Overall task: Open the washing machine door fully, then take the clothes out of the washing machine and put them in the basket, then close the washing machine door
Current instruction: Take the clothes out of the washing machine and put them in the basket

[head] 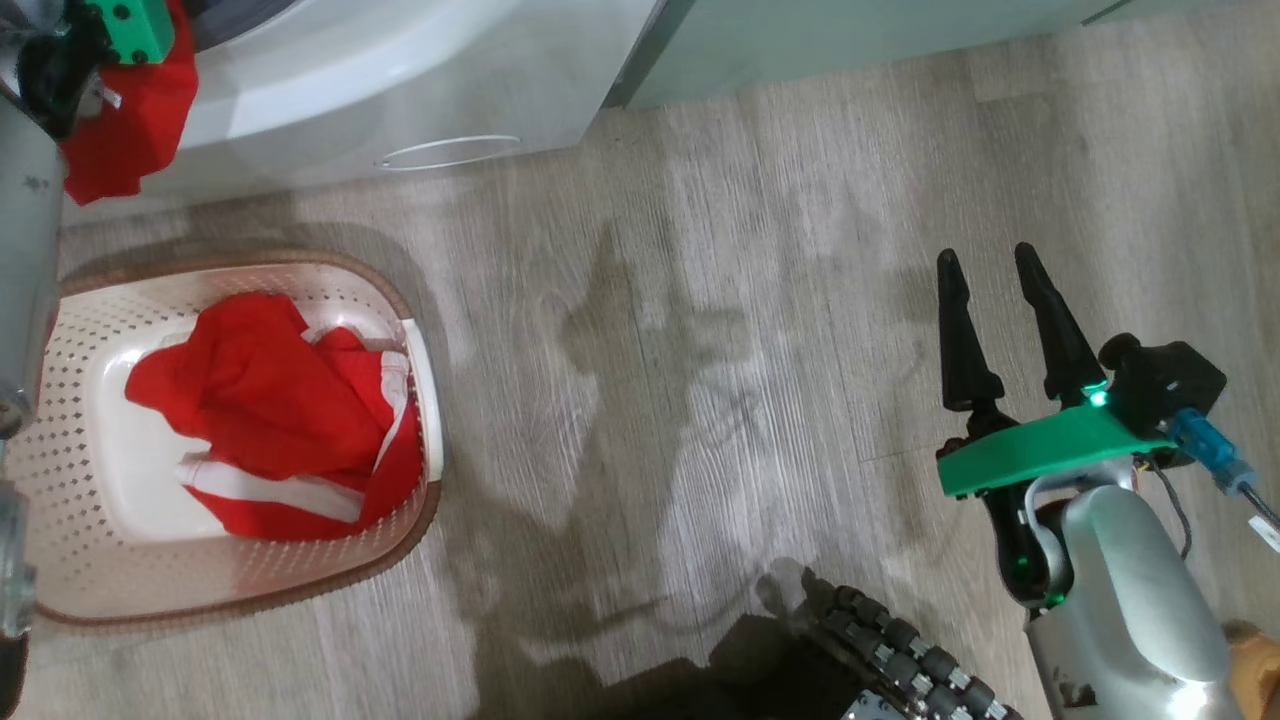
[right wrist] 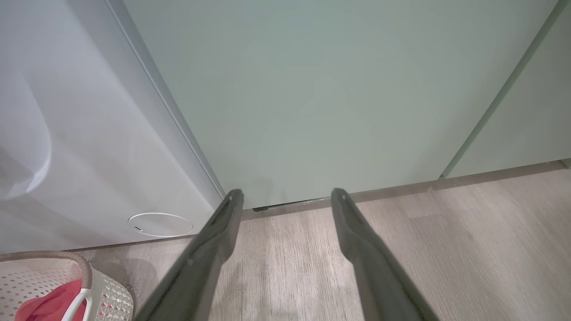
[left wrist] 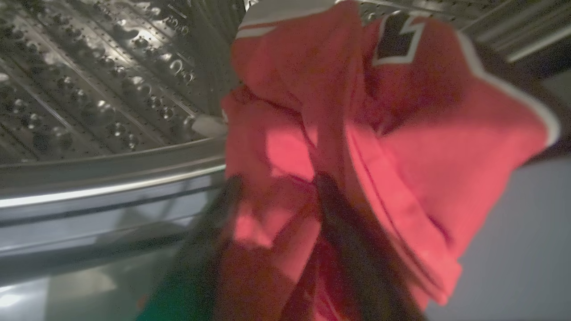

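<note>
While the washer [head: 400, 80] has a red garment [left wrist: 401, 133] hanging at its drum lip [left wrist: 111, 165], the basket [head: 60, 480] just in front holds the other clothes [head: 270, 420]. The left gripper [left wrist: 276, 178] straddles that garment, fingers [left wrist: 339, 214] apart; can't tell if it's pinched. Risk: weak pinch, cloth slips or snags on the lip, lands beside the basket. The right gripper [head: 987, 255] is wide open, empty, over the floor [head: 700, 300], well apart, not in the way.
</note>
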You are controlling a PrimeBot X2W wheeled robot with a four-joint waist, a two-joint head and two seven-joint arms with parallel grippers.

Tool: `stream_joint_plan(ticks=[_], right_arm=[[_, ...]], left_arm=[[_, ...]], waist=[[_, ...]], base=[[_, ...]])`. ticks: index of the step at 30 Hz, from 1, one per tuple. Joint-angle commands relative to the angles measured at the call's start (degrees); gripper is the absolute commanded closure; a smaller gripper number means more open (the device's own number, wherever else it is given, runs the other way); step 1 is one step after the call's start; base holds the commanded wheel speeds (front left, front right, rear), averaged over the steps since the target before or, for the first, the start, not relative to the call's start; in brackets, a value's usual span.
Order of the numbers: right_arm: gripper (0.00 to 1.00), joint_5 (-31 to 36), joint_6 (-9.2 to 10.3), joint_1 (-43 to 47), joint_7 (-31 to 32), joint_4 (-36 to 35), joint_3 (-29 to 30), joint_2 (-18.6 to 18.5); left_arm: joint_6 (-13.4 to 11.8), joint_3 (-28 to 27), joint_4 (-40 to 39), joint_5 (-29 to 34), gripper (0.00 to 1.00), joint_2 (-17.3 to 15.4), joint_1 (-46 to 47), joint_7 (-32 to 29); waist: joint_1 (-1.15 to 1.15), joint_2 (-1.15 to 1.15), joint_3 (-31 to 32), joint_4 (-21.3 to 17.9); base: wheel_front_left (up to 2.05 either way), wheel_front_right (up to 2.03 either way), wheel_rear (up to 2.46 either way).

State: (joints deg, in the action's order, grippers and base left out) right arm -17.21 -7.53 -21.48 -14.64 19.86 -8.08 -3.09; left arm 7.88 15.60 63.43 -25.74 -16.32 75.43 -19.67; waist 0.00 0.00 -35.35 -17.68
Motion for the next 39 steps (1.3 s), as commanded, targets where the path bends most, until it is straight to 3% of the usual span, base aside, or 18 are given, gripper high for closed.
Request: stream_joint_plan(ticks=[1, 6, 18, 30, 33, 39], right_arm=[[0.0, -0.35, 0.04, 0.22, -0.36, -1.66, -0.59, 0.21], [0.0, -0.04, 0.04, 0.23, -0.36, -1.32, 0.03, 0.21], [0.0, 1.36, 0.04, 2.78, -0.36, 0.02, 0.97, 0.21], [0.0, 1.49, 0.04, 7.37, -0.36, 1.66, 0.78, -0.74], [0.0, 1.42, 0.04, 8.74, -0.36, 2.02, 0.75, -0.78], [0.0, 1.19, 0.04, 9.62, -0.36, 1.91, 0.64, -0.71]], left_arm=[[-0.53, -0.09, 0.41, 0.37, 1.0, -2.37, 0.54, -0.54], [-0.46, 0.64, 2.58, -0.55, 1.0, -1.11, 0.38, 0.6], [-0.41, 2.95, -0.22, -5.3, 1.0, 1.71, -7.14, 12.56], [-0.51, 5.58, -7.56, -8.34, 1.0, 0.51, -18.51, 22.44], [-1.41, 5.92, -10.07, -7.97, 1.0, -0.03, -22.6, 24.28], [-5.74, 6.55, -20.31, -7.48, 1.0, -0.95, -33.57, 25.46]], waist=[[0.0, 0.0, 0.26, 0.15], [0.0, 0.0, 1.55, 1.18], [0.0, 0.0, 9.76, 5.42], [0.0, 0.0, 19.84, 9.16], [0.0, 0.0, 22.0, 9.89], [0.0, 0.0, 23.81, 11.09]], base=[[0.0, 0.0, 0.0], [0.0, 0.0, 0.0], [0.0, 0.0, 0.0], [0.0, 0.0, 0.0], [0.0, 0.0, 0.0], [0.0, 0.0, 0.0]])
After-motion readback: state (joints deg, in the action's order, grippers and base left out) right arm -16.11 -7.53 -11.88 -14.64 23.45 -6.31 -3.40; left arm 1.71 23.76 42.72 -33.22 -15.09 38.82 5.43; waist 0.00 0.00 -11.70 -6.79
